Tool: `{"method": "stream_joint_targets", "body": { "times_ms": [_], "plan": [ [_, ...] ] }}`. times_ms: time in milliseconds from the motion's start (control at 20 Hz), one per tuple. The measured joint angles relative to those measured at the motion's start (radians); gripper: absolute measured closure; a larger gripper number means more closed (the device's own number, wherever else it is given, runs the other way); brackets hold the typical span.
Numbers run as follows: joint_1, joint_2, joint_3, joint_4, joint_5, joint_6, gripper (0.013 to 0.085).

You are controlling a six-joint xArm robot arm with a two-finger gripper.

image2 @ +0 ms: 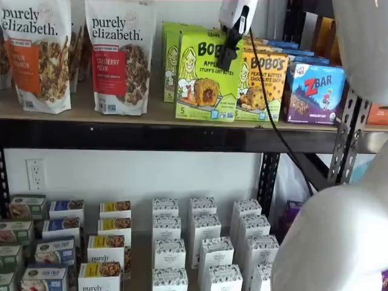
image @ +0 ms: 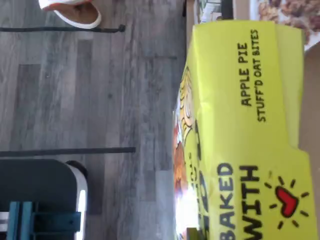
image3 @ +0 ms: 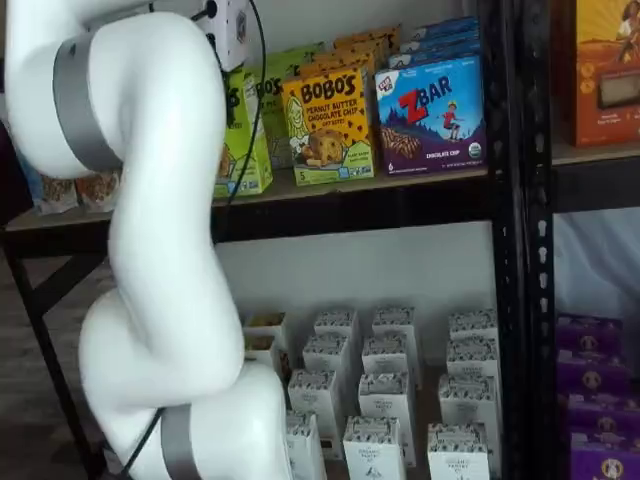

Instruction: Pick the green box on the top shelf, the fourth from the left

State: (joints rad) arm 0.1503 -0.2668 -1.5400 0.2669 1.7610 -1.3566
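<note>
Your pincer [image2: 228, 56] reaching down from above, clamped on the green box [image2: 206, 79] at the top shelf [image2: 151, 136] front edge, orange Bobo's box [image2: 260, 88] just beside, granola bag [image2: 118, 57] on its other side.

White arm raised, claw [image2: 228, 53] closed (black fingers down)

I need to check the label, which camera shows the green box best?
A shelf view: the green box faces front, whole label visible. The wrist view shows only its top close up; the other shelf view shows a sliver behind the arm.
</note>
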Motion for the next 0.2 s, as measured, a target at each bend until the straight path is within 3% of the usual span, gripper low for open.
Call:
{"method": "stream_joint_targets", "body": {
  "times_ms": [200],
  "plan": [
    [-0.017,-0.054,0.041,-0.006,0.025,-0.015,0.0730]
  ]
}}
